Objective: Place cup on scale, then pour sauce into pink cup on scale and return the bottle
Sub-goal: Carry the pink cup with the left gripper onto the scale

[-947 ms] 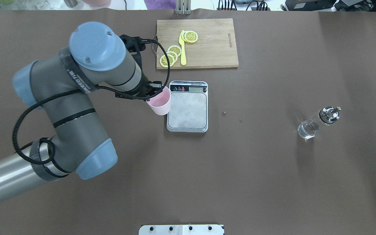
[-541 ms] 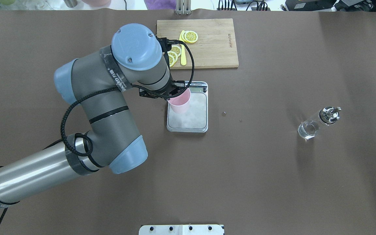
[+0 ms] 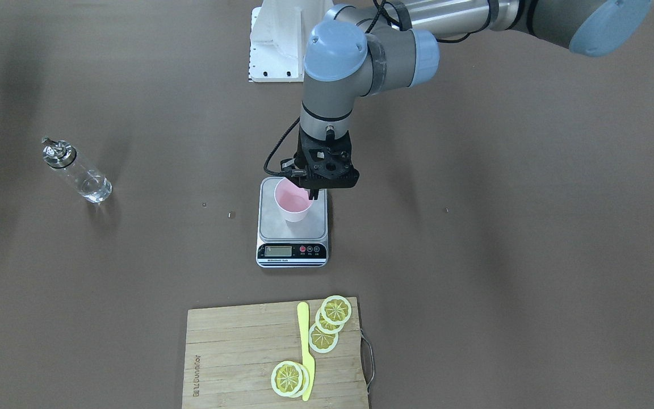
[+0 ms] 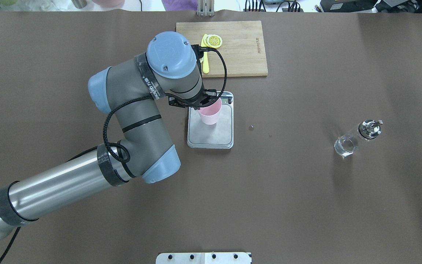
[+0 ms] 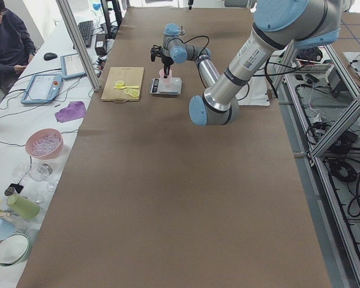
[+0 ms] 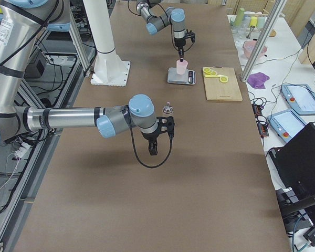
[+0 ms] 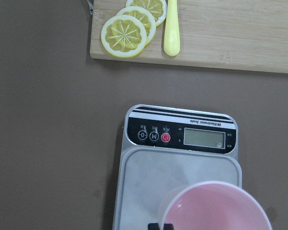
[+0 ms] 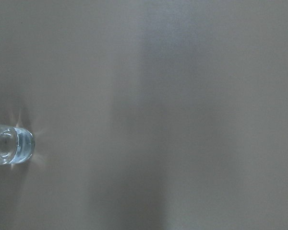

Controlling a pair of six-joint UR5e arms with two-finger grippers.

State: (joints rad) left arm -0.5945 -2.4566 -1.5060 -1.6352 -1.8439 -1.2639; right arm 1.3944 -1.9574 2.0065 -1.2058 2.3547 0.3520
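The pale pink cup [image 4: 210, 114] is upright over the silver platform of the scale [image 4: 218, 135], toward its display end. My left gripper [image 3: 311, 194] is shut on the cup's rim [image 3: 292, 204], one finger inside and one outside. Whether the cup's base touches the platform I cannot tell. The left wrist view shows the cup's mouth [image 7: 216, 206] just below the scale's display [image 7: 204, 138]. The clear glass bottle [image 4: 357, 137] with clear sauce stands alone far to the right. My right gripper [image 6: 153, 150] hangs off to the right of the bottle [image 6: 168, 108]; I cannot tell its state.
A wooden cutting board [image 4: 240, 47] with lemon slices and a yellow knife [image 4: 205, 66] lies just behind the scale. A white base plate [image 4: 203, 257] sits at the near edge. A person [image 5: 6, 42] sits at a cluttered side table beyond the far edge.
My left arm has swung right, carrying the cup from beside the scale's left edge to over its platform. The bottle has not moved.
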